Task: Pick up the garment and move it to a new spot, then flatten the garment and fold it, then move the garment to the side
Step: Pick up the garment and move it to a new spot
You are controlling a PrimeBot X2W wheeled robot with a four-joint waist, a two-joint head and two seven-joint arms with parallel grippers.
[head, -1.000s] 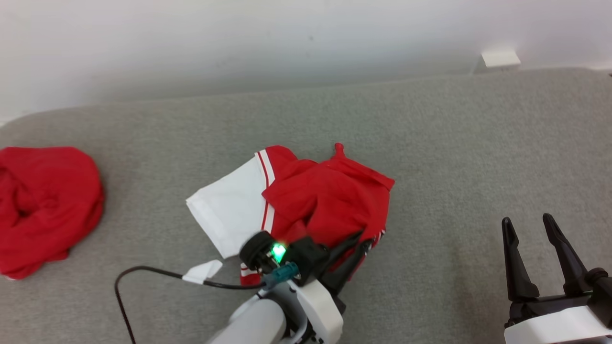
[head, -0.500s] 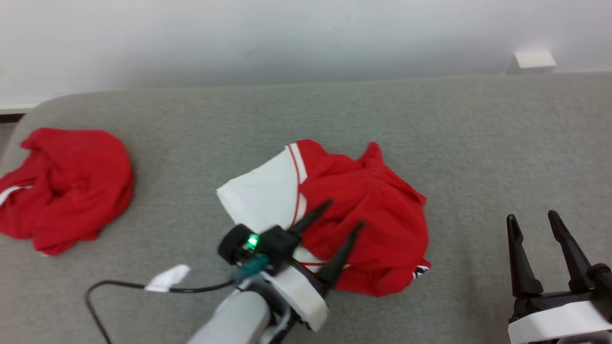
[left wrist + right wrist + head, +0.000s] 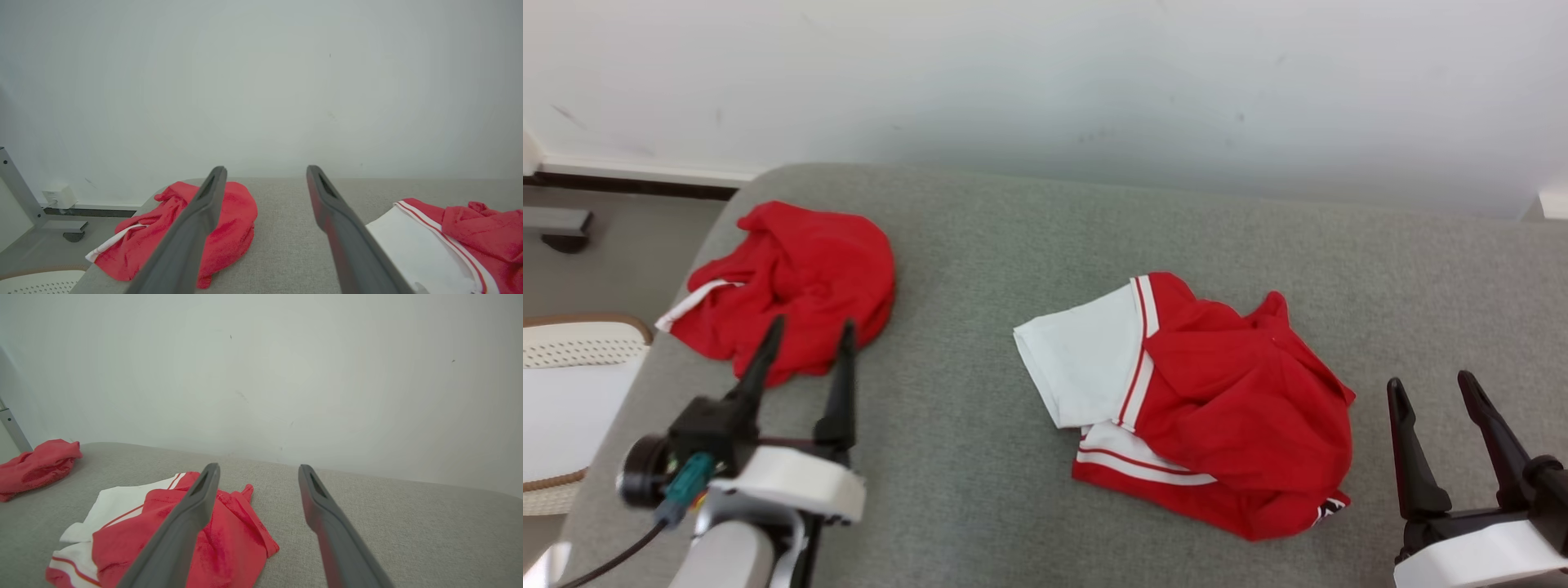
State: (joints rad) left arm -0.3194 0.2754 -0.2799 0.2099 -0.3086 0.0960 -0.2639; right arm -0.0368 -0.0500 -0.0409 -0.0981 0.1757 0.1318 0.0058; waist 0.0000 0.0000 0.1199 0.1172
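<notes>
Left tool (image 3: 813,322) at lower left of head view: fingers spread wide, nothing between them, tips aimed toward a crumpled red cloth bundle (image 3: 800,261) at upper left. Right tool (image 3: 1431,380) at lower right: likewise parted and empty.

Rumpled red-and-white cloth garment (image 3: 1225,392) right of centre on the grey fabric-covered surface (image 3: 980,245), held by neither tool. White panel with red stripes turned toward frame left, red body bunched and doubled over itself toward the right. Well apart from left tool, bare grey between them. Near right tool, just to its left, not touching.

Judging by that lie: placed at a spot but not spread, so flattening looks like the step in hand. Next move calls for lowering both tools to opposite edges, white panel for left and red hem at lower right for right, pinching a single layer each, then drawing outward. Some risk of catching several layers in the bunched red part.
</notes>
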